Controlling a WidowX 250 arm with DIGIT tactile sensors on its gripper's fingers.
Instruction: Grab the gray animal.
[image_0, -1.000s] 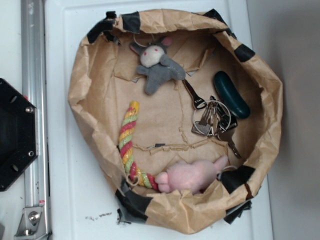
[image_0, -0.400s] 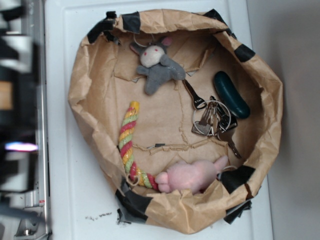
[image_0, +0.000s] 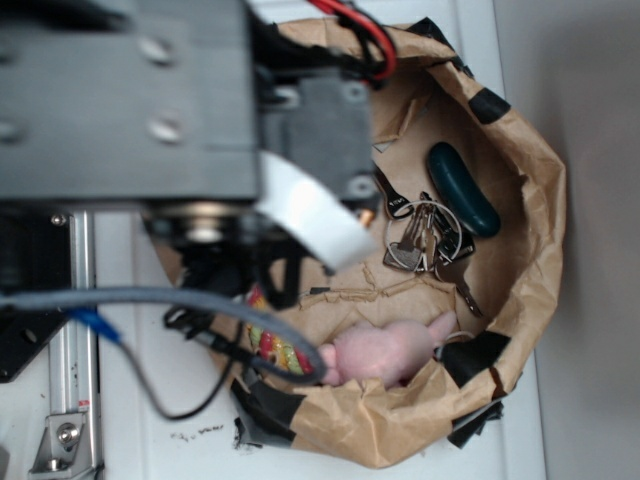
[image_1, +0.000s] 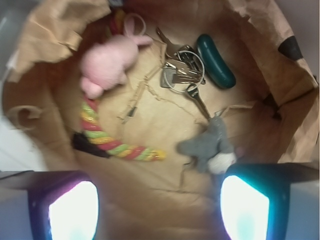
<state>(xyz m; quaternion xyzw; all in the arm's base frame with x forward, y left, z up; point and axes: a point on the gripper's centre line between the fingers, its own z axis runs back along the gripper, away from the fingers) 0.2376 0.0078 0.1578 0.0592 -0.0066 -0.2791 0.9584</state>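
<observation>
from left to right in the wrist view, the pink toy (image_1: 107, 62), the striped rope (image_1: 112, 142), the keys (image_1: 181, 70) and the gray animal (image_1: 209, 146) lie loose in the paper bag (image_1: 50, 30). the gripper (image_1: 159, 207) hangs above with fingers spread and empty, the gray animal beside its right finger (image_1: 250, 205). nothing is grabbed yet; lowering, centering and closing appear to remain.

No lettering, label, brand name or number can be read in either view. The white tag (image_0: 312, 212) on the robot arm shows a blank face, and the small marks stamped on one key are too unclear to read.
</observation>
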